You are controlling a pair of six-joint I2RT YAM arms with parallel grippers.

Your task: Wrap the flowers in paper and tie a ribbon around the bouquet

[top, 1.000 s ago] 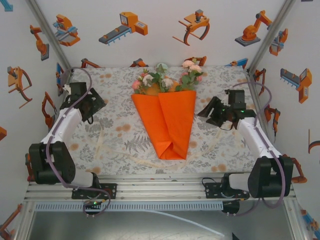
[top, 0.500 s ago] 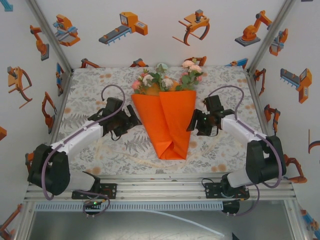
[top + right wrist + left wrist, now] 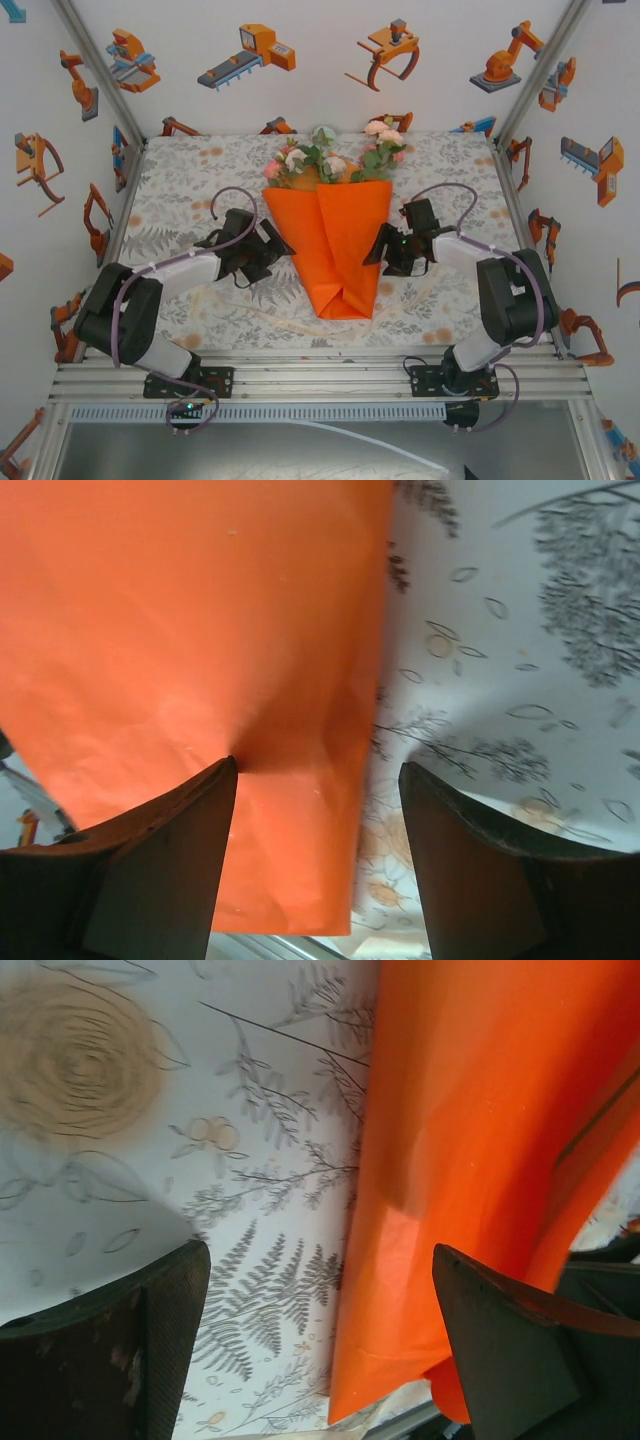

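From above, the left arm (image 3: pixel 170 270) lies low and stretched across the floral-clothed bench (image 3: pixel 180 190). Its left tool (image 3: pixel 272 245) is at the left edge of the bouquet (image 3: pixel 335 240), pink, peach and white artificial roses in a bright orange paper cone. The right arm (image 3: pixel 465 252) is folded inward, with the right tool (image 3: pixel 378 250) at the cone's right edge. The cone lies flat mid-bench, its long axis running near to far, with the blooms (image 3: pixel 330 155) far and the tip near.

At the left wrist, the left tool (image 3: pixel 320 1260) is open, straddling the orange paper (image 3: pixel 480 1110) edge.

At the right wrist, the right tool (image 3: pixel 318 770) is open across the paper (image 3: pixel 150 610) edge, one finger (image 3: pixel 190 840) over a crease.
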